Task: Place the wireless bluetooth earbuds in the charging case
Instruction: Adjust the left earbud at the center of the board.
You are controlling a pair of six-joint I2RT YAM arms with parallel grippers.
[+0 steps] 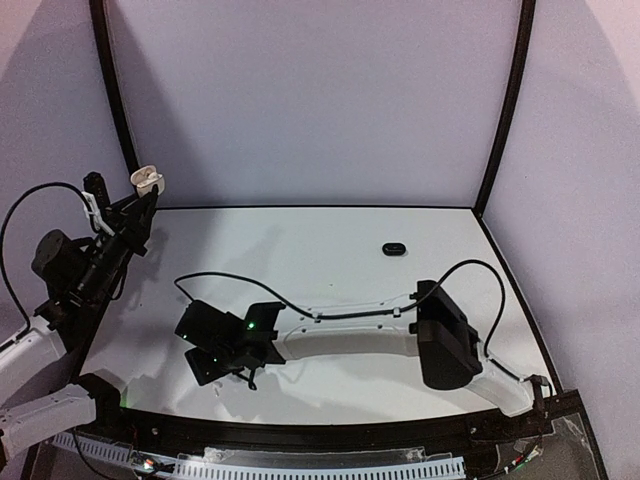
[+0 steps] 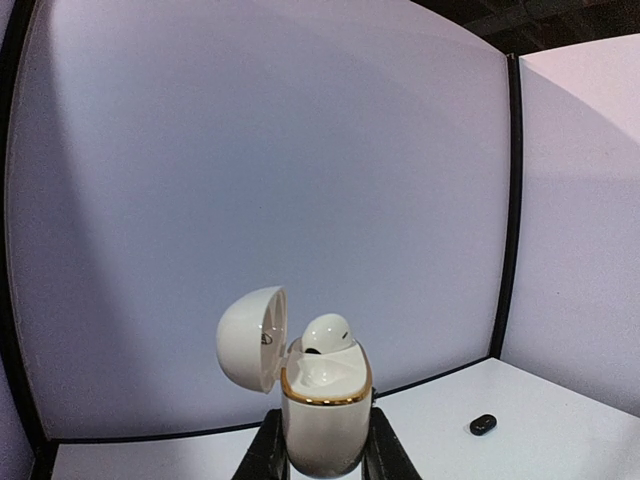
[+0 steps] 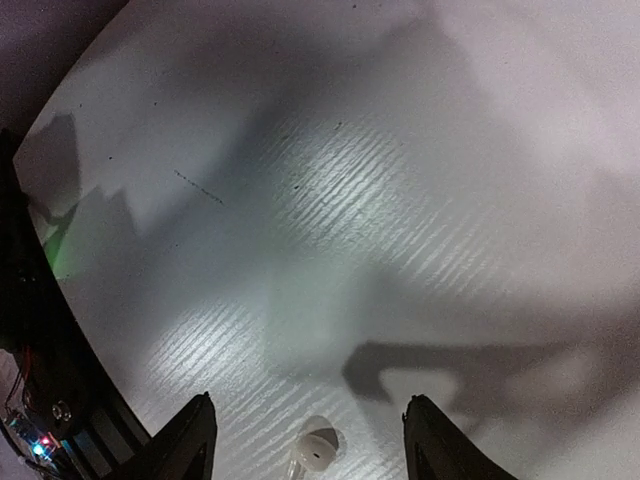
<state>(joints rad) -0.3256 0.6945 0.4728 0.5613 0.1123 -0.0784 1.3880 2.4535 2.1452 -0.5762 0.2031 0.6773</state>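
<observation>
My left gripper (image 2: 325, 445) is shut on a white charging case (image 2: 322, 415) with a gold rim, held upright in the air with its lid open to the left. One white earbud (image 2: 328, 333) sits in the case's far slot; the near slot is empty. In the top view the case (image 1: 147, 180) is raised at the far left of the table. My right gripper (image 3: 310, 400) is open, pointing down at the table, with a white earbud (image 3: 318, 450) lying between its fingers, untouched. In the top view that bud shows, small, by the right gripper's fingertips. No black buds show.
A small black oval object (image 1: 393, 248) lies on the white table at the back right; it also shows in the left wrist view (image 2: 482, 424). The right arm (image 1: 440, 335) and its cable stretch across the table's front. Black frame posts stand at the back corners.
</observation>
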